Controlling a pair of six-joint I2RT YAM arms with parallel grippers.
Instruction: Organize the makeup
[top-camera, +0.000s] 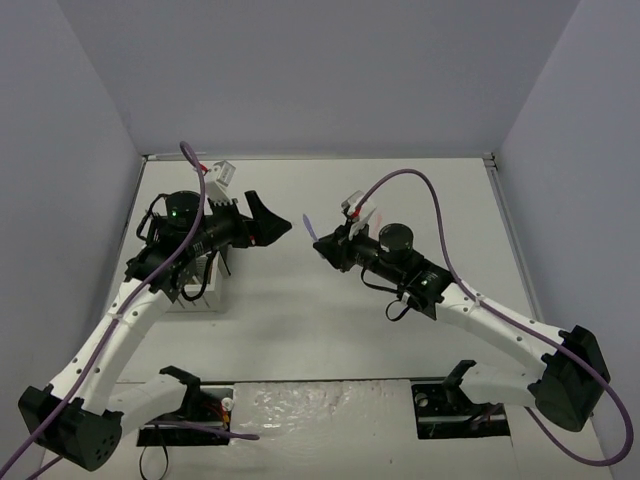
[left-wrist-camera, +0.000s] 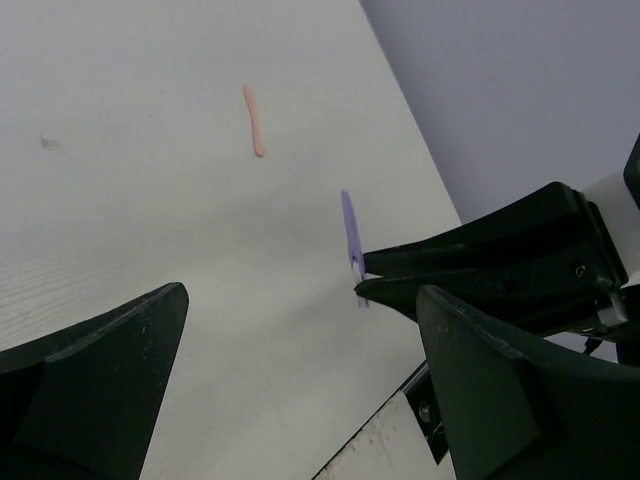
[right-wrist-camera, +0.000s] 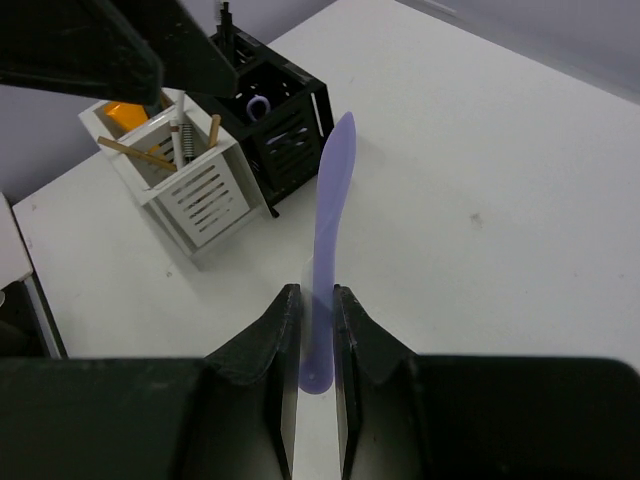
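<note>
My right gripper (right-wrist-camera: 312, 295) is shut on a lilac slim tool (right-wrist-camera: 330, 200) and holds it above the table, blade pointing toward the back of the table. In the top view it (top-camera: 320, 243) is mid-table with the lilac tool (top-camera: 308, 222) at its tip. My left gripper (top-camera: 270, 222) is open and empty, facing it a short gap away. In the left wrist view my left gripper (left-wrist-camera: 300, 380) is wide open; the lilac tool (left-wrist-camera: 349, 235) sticks out of the right gripper, and a pink stick (left-wrist-camera: 254, 120) lies on the table beyond.
The organizer's white compartment holds an orange tube (right-wrist-camera: 128, 115) and tan sticks (right-wrist-camera: 140, 152). Its black compartment (right-wrist-camera: 290, 130) holds a purple loop-handled tool (right-wrist-camera: 258, 105) and black pencils (right-wrist-camera: 226, 20). The box (top-camera: 205, 297) sits under my left arm.
</note>
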